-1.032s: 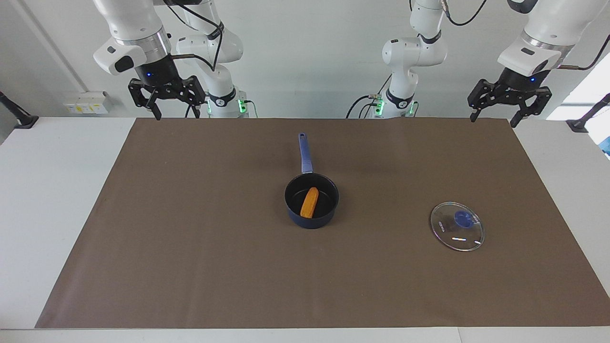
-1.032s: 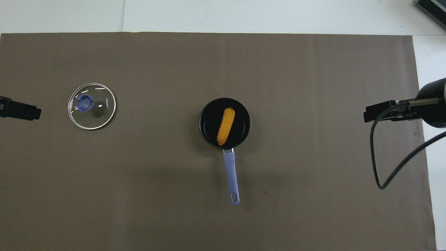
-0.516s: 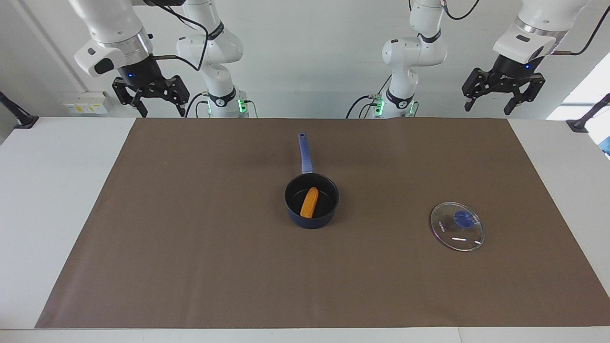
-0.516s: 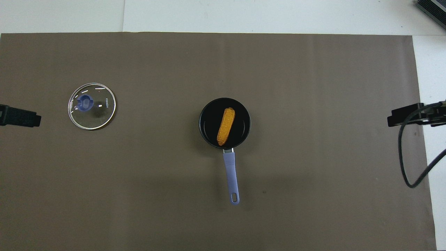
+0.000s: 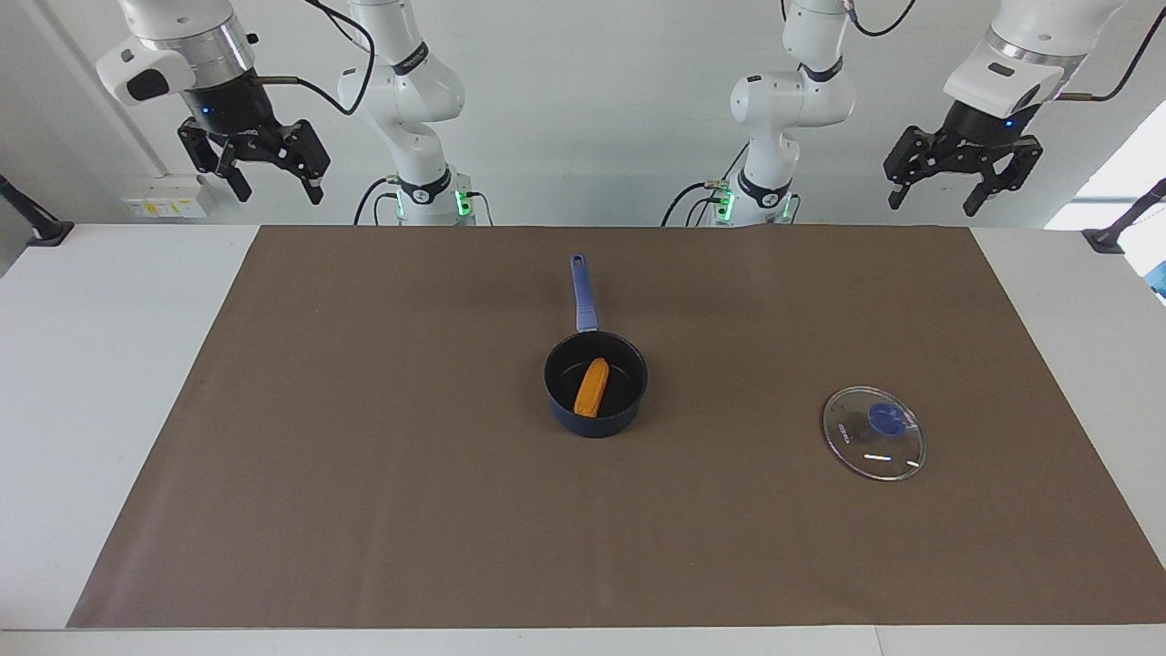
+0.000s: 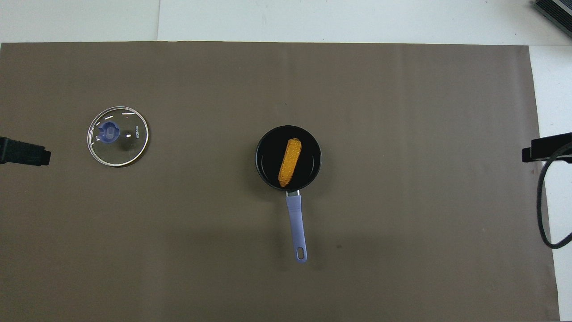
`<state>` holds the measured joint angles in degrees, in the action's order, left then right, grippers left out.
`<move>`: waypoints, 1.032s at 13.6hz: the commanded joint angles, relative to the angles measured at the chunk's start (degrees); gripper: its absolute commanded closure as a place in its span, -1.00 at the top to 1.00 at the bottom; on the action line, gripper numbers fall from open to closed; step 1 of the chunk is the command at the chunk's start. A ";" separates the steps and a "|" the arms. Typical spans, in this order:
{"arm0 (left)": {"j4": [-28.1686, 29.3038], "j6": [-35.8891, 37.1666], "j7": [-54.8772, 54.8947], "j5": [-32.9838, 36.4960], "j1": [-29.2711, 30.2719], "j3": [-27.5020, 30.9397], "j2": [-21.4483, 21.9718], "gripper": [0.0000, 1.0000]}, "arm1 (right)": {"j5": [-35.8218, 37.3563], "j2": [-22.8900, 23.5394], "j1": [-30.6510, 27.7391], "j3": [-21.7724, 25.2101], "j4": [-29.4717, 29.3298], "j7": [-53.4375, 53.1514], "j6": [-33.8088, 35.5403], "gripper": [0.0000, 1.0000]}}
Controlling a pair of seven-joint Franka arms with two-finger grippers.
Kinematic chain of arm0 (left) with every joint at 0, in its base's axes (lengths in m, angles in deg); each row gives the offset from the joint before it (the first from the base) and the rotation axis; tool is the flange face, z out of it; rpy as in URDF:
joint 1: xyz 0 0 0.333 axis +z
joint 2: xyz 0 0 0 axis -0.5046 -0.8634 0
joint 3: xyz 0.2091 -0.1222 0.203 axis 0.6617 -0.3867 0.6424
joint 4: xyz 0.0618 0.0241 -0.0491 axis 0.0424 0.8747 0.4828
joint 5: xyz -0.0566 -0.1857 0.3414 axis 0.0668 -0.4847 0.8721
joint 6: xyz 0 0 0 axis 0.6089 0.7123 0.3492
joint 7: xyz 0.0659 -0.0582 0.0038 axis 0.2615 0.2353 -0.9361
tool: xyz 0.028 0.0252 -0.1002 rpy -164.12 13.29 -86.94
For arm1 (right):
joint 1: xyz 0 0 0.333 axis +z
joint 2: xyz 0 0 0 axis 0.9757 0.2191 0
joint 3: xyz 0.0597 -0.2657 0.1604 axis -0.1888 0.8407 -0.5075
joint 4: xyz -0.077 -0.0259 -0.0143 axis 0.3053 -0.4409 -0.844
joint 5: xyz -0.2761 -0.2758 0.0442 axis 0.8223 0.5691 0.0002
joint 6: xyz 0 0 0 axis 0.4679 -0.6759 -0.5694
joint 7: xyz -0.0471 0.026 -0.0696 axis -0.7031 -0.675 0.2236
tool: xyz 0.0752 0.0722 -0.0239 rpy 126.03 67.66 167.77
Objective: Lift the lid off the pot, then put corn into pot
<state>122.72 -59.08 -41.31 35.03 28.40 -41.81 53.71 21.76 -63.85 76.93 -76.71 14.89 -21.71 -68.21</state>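
You are looking at the pot [image 5: 596,394] sitting near the middle of the brown mat [image 5: 364,456] on the table [image 5: 100,364], with its long blue handle [image 5: 582,292] pointing toward the robots. The corn [image 5: 592,387] is lying inside the pot, resting slantwise on the black bottom. The lid [image 5: 874,445] is lying flat on the mat toward the left arm's end of the table, well apart from the pot and a little farther from the robots, its blue knob facing up. Your left claw [image 5: 937,195] is hanging released, fingers spread, high over the edge of the table at its own end, grasping nothing. Your right claw [image 5: 275,188] is likewise hanging released and empty, high over the right arm's end of the table. Neither claw is touching anything.
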 commanded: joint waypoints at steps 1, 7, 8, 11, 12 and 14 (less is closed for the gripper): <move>-1.67 2.56 -0.43 0.75 0.32 0.21 -0.51 1.00 | 0.22 -0.49 -0.64 -0.27 0.27 -1.19 -0.37 1.00; -1.85 2.56 -0.78 0.84 0.05 0.21 -0.51 1.00 | 0.40 -1.11 -0.55 0.34 0.97 -0.84 0.16 1.00; -1.85 2.56 -0.78 0.75 0.05 0.21 -0.51 1.00 | 0.40 -0.84 -0.55 0.34 0.97 -0.84 0.33 1.00; -1.85 2.56 -0.69 0.66 0.05 0.21 -0.43 1.00 | 0.22 -0.66 -0.64 0.25 1.06 -0.93 0.33 1.00; -1.85 2.56 -0.78 0.57 -0.03 0.13 -0.43 1.00 | 0.22 -0.66 -0.64 0.34 1.06 -0.93 0.77 1.00; -1.85 2.65 -0.69 0.66 -0.30 0.21 -0.34 1.00 | -0.04 -0.58 -0.64 0.26 0.97 -0.93 0.68 1.00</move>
<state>122.55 -58.16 -41.38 35.03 28.46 -41.60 53.71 21.78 -64.09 76.89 -75.96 15.47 -22.23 -68.19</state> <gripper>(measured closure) 0.000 0.000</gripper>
